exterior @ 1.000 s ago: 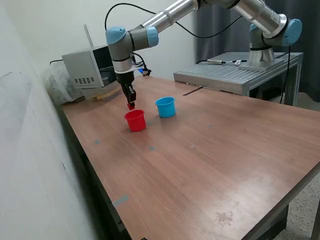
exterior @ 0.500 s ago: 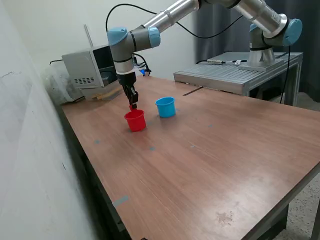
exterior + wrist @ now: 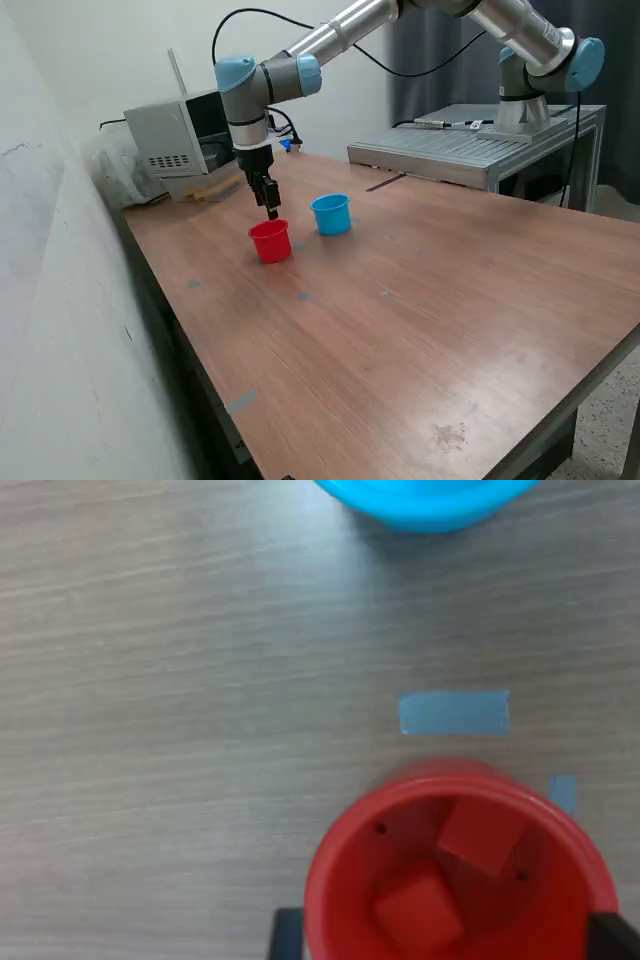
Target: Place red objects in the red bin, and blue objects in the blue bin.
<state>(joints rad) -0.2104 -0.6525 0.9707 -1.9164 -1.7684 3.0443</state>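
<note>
Two red cubes (image 3: 415, 913) lie inside the red cup (image 3: 270, 241), left of centre in the exterior view. The gripper (image 3: 271, 211) hangs directly above it, released and empty. The blue cup (image 3: 331, 214) stands just to the exterior view's right; no blue cubes are visible.

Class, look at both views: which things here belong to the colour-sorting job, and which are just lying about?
Part of the job:
- red cup
- two red cubes inside it
- blue cup
- gripper above the red cup

Just lying about:
- grey box at the table's back
- blue tape marks on the table
- metal bench under the arm's base
</note>
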